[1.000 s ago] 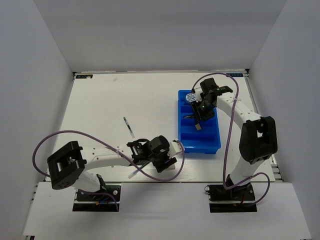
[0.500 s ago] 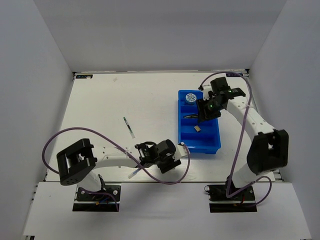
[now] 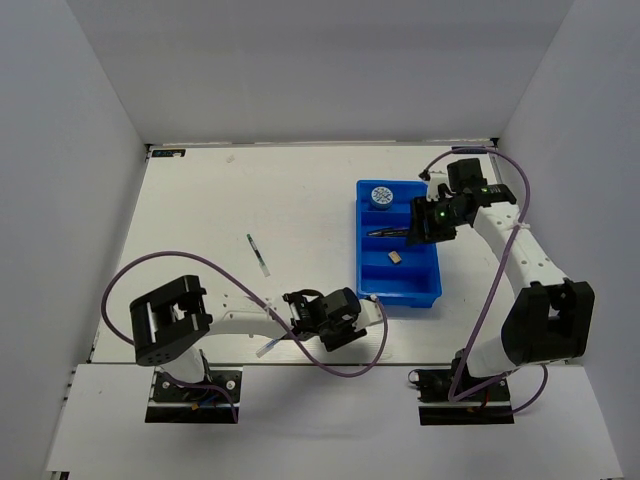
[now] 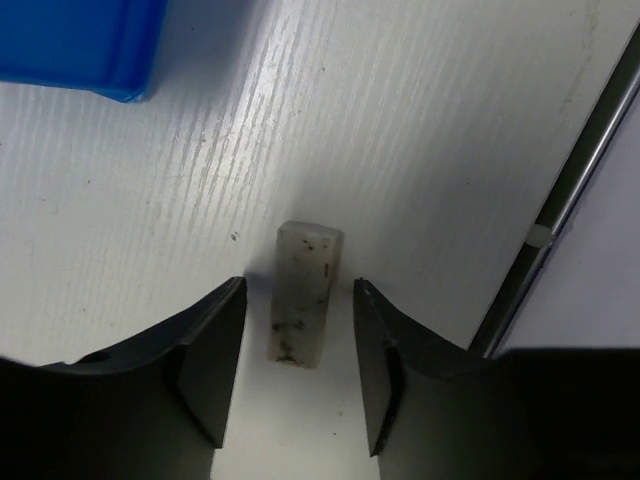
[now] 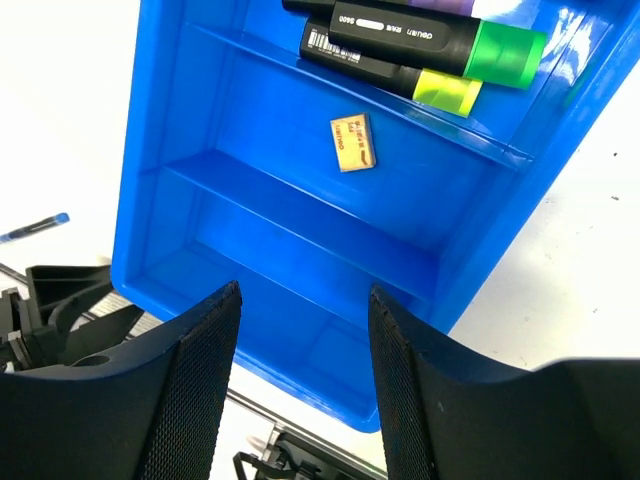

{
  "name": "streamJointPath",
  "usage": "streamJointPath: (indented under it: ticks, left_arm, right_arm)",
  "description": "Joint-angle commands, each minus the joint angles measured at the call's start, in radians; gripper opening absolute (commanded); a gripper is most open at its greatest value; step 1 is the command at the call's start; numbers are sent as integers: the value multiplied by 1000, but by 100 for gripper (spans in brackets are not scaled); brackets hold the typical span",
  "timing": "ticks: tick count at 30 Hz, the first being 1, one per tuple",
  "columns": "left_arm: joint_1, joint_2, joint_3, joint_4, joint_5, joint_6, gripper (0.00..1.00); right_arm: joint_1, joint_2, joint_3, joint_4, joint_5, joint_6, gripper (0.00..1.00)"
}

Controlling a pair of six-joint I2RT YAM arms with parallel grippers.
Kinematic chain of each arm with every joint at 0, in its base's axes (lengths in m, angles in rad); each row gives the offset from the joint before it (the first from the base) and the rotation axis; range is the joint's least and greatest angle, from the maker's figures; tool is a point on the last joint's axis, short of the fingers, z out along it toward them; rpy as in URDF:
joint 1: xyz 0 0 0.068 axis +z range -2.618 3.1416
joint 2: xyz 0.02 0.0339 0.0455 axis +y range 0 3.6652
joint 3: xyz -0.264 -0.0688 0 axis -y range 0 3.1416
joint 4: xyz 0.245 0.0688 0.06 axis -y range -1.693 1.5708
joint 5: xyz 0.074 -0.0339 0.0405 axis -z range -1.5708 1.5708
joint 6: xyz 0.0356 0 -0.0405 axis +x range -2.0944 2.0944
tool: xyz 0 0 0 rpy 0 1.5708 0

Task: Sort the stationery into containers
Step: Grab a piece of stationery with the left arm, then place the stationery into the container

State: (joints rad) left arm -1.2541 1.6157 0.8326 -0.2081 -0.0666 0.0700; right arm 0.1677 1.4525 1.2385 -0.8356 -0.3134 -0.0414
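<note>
Far left on the surface point(image 3: 200, 200) a thin pen point(image 3: 258, 254) lies loose, pointing roughly away from the arms with a slight tilt. Next over, the left gripper point(image 4: 298, 335) is down near the front edge. Its jaws are parted around a speckled grey eraser point(image 4: 303, 293), with a sliver of gap on each side. The eraser's long axis runs straight along the fingers. A corner of the blue tray point(image 3: 400, 292) sits near it. In the tray, the round disc point(image 3: 381, 195) is in the far compartment. The highlighters point(image 5: 420, 45) lie crosswise, green and yellow ends facing the same way. The tan eraser point(image 5: 354, 143) is one compartment nearer. The right gripper point(image 5: 303, 300) hovers over the tray's right side, partly open, holding nothing.
</note>
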Motion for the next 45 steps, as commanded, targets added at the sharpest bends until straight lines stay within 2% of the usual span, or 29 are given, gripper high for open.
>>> streamJointPath:
  ticks: [1,3,4,7,8,10,11,12,13,15,17,18,23,28,29,31,32,38,44,45]
  left_arm:
    - [-5,9,0,-10,-10,-13,55]
    - [-8,24,-4,-14,-13,-19,49]
    - [-7,30,-10,-13,-15,-19,39]
    - [-7,46,-9,-13,-33,-22,26]
    - [-7,47,-6,-17,-50,-22,19]
    - [-10,23,6,-42,-65,-24,14]
    - [-11,-6,16,-50,-82,-32,9]
    - [-14,-43,34,-60,-88,-35,6]
    - [-18,-62,46,-107,-93,-41,3]
    - [-19,-123,117,-160,-85,-41,0]
    - [-19,-183,184,-222,-62,-33,0]
    - [-19,-192,233,-238,-56,-6,0]
    - [18,-159,439,-292,0,79,0]
    - [186,27,644,-283,175,114,0]
    - [199,105,716,-280,185,113,0]
    - [232,157,767,-261,218,108,0]
    - [239,209,840,-261,221,106,0]
    - [285,392,962,-226,241,73,0]
    - [312,443,961,-186,252,22,0]
    - [314,450,962,-186,248,11,10]
  right_arm:
    - [-22,-21,-11,15,-56,15,57]
    - [-30,-29,-16,15,-62,20,57]
    - [-36,-27,-22,18,-70,18,57]
    - [-53,-40,-33,18,-87,17,57]
    - [-56,-50,-36,16,-85,15,57]
    - [-65,-58,-37,12,-99,11,57]
    - [-71,-78,-40,12,-110,2,60]
    - [-74,-83,-45,10,-131,-12,82]
    - [-74,-92,-48,-2,-141,-40,91]
    - [-80,-112,-63,-13,-156,-80,91]
    - [-89,-156,-103,10,-174,-98,13]
    - [-95,-190,-123,45,-164,-92,0]
    - [-103,-274,-232,153,-78,-86,0]
    - [-115,-371,-295,223,-18,-75,11]
    - [-122,-377,-301,230,6,-77,14]
    - [-132,-411,-316,256,16,-72,16]
    - [-138,-417,-330,259,20,-72,18]
    - [-186,-432,-346,273,10,-75,23]
    - [-220,-429,-353,274,-19,-81,26]
    - [-223,-428,-355,270,-26,-81,26]
